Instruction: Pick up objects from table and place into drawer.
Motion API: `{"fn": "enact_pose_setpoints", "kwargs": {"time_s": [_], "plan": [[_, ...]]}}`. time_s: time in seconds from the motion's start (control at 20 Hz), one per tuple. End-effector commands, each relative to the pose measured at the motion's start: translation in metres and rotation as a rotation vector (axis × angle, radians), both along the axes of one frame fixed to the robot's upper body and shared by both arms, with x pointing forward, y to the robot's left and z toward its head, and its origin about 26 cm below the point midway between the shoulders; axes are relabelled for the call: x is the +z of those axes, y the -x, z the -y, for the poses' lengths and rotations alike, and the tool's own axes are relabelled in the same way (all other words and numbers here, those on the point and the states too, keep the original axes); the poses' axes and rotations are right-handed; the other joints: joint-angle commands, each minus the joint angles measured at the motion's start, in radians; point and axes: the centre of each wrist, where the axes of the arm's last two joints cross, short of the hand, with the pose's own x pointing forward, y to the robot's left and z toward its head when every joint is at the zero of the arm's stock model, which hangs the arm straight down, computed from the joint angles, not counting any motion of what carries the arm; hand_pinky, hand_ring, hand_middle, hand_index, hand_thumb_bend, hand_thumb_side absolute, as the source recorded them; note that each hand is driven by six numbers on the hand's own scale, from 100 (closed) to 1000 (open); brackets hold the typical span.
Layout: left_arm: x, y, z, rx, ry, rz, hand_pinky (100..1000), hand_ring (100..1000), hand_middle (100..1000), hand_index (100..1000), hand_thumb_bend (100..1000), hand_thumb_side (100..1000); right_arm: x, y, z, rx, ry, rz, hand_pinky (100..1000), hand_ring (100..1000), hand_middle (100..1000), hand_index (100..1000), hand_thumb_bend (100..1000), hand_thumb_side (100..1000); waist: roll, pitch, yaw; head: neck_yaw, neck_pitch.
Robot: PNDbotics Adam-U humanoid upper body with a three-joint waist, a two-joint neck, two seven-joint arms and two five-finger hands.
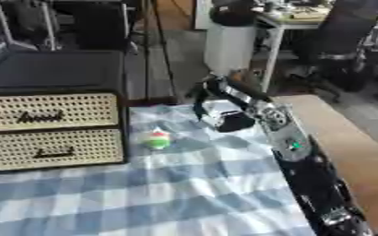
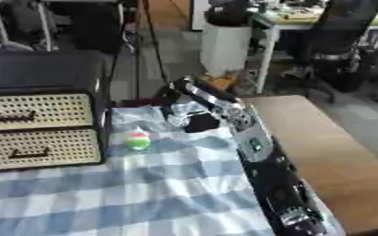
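From my left eye, my right arm [image 1: 305,170] stretches up from the lower right corner across the blue-and-white checked cloth [image 1: 184,189] that covers the counter [image 1: 353,147]. My right hand [image 1: 224,117] hangs at the cloth's far edge, fingers pointing roughly level, though I cannot tell whether they hold anything (the dark shapes there run together). A small green, white and red object [image 1: 158,139] sits on the cloth, near my hand but apart from it, just beside the drawer unit [image 1: 55,129]. The unit stands at the left with two woven cane fronts, both drawers shut.

From my right eye, the same small object [image 2: 137,141] lies between the lower drawer [image 2: 35,148] and my right hand [image 2: 194,119]. Bare wood of the counter shows to the right of my arm.
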Motion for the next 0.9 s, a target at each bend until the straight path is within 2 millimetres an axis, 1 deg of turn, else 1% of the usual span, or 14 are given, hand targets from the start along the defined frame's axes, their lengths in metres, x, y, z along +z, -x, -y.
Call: {"fn": "enact_pose_setpoints", "kwargs": {"time_s": [0.05,0.55,0.65,0.75,0.9], "plan": [[0.0089,0.0013,-0.0006,-0.003,-0.011,0.032,366,294,349,670,100,1000,0.0147,-0.0017,0.0083,-0.014,0.027,0.038,673,619,488,764,100,299,0.005,-0.008,-0.001,-0.003,0.001],[0.0086,0.0014,-0.0006,-0.004,-0.01,0.031,365,291,345,669,100,1000,0.014,-0.0019,0.0083,-0.012,0.03,0.035,673,617,483,765,100,304,0.005,-0.008,0.0,-0.005,0.002],[0.0085,0.0014,-0.0004,-0.006,-0.011,0.029,364,288,342,669,100,1000,0.0139,-0.0024,0.0086,-0.013,0.032,0.034,673,616,481,766,100,303,0.004,-0.009,0.001,-0.004,0.006],[0.0085,0.0014,-0.0007,-0.004,-0.012,0.029,364,287,341,669,100,1000,0.0138,-0.0033,0.01,-0.017,0.037,0.033,673,616,481,766,100,298,0.004,-0.01,0.002,-0.006,0.001],[0.0091,0.0011,-0.0003,-0.007,-0.011,0.032,364,285,339,669,100,1000,0.015,-0.0064,0.0124,-0.031,0.045,0.033,672,616,484,767,100,292,0.003,-0.007,0.003,-0.006,0.004]]}}
